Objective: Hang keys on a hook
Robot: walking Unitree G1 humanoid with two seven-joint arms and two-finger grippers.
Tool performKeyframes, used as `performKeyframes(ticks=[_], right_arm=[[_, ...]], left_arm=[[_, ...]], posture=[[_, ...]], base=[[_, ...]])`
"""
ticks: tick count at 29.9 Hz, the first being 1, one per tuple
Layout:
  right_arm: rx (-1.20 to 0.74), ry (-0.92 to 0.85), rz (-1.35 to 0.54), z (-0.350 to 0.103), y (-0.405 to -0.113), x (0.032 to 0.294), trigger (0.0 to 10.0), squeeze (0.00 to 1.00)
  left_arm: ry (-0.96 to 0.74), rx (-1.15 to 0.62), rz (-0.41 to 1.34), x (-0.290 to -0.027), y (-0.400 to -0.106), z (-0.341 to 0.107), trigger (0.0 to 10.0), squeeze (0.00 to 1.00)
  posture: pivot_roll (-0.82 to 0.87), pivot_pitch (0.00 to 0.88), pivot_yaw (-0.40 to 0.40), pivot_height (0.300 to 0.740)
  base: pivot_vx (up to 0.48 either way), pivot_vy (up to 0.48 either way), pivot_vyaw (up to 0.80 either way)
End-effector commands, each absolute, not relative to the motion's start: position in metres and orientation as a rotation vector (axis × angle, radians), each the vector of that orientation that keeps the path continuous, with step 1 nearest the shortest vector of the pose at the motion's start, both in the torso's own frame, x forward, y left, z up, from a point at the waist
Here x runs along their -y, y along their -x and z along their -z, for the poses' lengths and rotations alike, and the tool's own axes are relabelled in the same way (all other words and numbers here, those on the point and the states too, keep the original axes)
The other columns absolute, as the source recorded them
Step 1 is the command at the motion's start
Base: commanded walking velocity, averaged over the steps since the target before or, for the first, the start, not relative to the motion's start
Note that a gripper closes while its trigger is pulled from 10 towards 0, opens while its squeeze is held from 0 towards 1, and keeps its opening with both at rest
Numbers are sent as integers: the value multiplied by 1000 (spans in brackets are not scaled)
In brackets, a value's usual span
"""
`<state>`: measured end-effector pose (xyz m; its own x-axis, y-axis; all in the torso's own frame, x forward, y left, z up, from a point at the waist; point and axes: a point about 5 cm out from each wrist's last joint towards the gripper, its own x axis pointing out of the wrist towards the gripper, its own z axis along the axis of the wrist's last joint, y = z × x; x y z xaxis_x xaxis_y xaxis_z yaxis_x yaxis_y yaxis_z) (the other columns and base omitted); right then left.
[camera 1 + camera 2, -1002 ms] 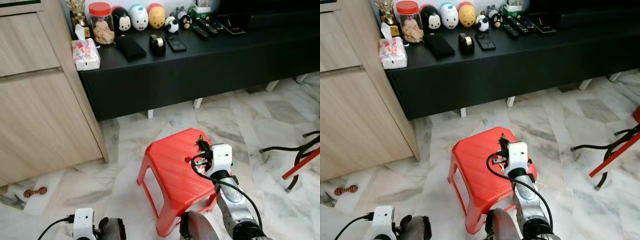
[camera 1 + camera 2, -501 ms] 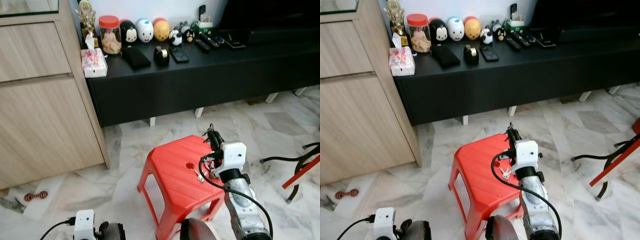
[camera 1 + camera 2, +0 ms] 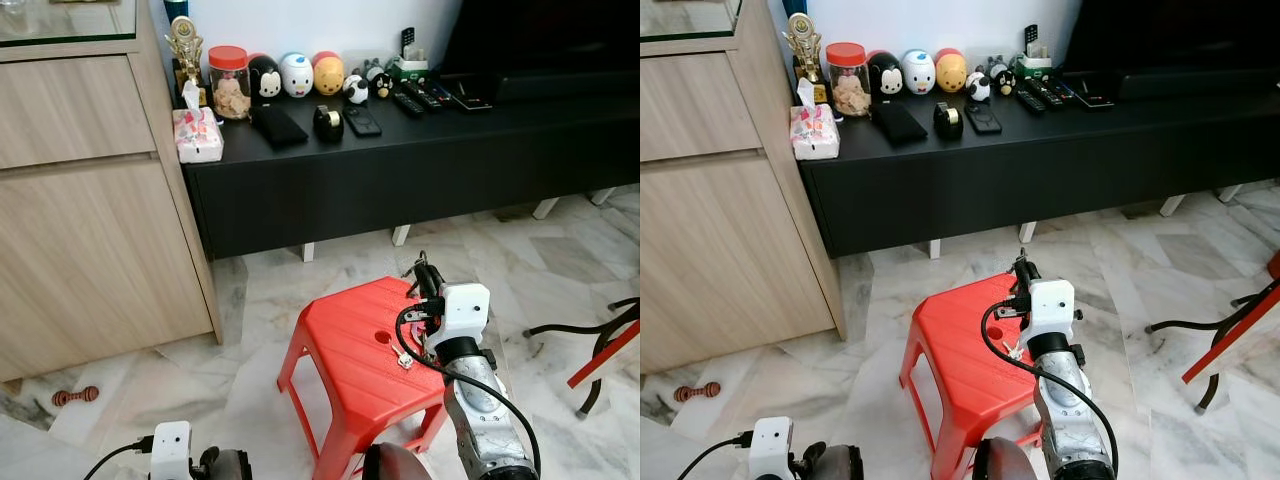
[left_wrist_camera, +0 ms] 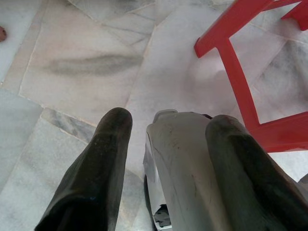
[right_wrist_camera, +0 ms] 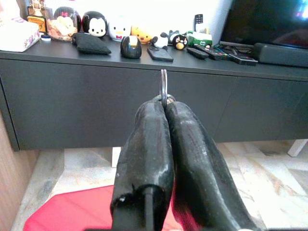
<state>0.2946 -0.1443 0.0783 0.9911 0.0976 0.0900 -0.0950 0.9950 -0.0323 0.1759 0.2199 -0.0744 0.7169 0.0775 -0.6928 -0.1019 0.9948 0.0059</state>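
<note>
My right gripper (image 3: pixel 420 272) is raised over the far right corner of a red plastic stool (image 3: pixel 345 345). In the right wrist view its two black fingers (image 5: pixel 144 144) are pressed together on a metal key ring (image 5: pixel 163 84) that sticks up past their tips. A small bunch of keys (image 3: pixel 404 357) dangles below the gripper, just above the stool's top. My left arm (image 3: pixel 170 452) hangs idle low on the left. Its fingers (image 4: pixel 96 168) stand apart above the marble floor.
A long black low bench (image 3: pixel 400 150) runs across the back with a jar, toy figures, a tissue pack and remote controls on it. A wooden cabinet (image 3: pixel 90 220) stands at the left. Red and black chair legs (image 3: pixel 600 345) lie on the floor at the right.
The right gripper has risen from the stool's top with the keys, which now hang free below it. The head view has also tilted up, showing more of the bench.
</note>
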Motion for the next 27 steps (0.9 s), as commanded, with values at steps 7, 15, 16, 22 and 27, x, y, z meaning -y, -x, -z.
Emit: performKeyframes(ticks=[7,15,16,22,27], right_arm=[[112,7,-63,-85,-297,150,10000,0],[103,-2,-59,-84,-296,149,10000,0],[102,-3,-59,-83,-296,149,10000,0],[96,-6,-55,-82,-296,150,10000,0],[92,-14,-50,-82,-297,151,10000,0]], left_arm=[[55,-913,-33,-202,-146,93,10000,0],[54,-919,-32,-204,-145,93,10000,0],[53,-920,-33,-204,-145,93,10000,0],[52,-921,-32,-204,-145,93,10000,0],[39,-918,-36,-204,-145,93,10000,0]], posture=[[75,0,-121,615],[77,0,-116,615],[77,0,-116,615],[78,0,-116,615],[81,0,-121,615]], base=[[-175,0,0],[-287,0,0],[-322,0,0],[-316,0,0],[-117,0,0]])
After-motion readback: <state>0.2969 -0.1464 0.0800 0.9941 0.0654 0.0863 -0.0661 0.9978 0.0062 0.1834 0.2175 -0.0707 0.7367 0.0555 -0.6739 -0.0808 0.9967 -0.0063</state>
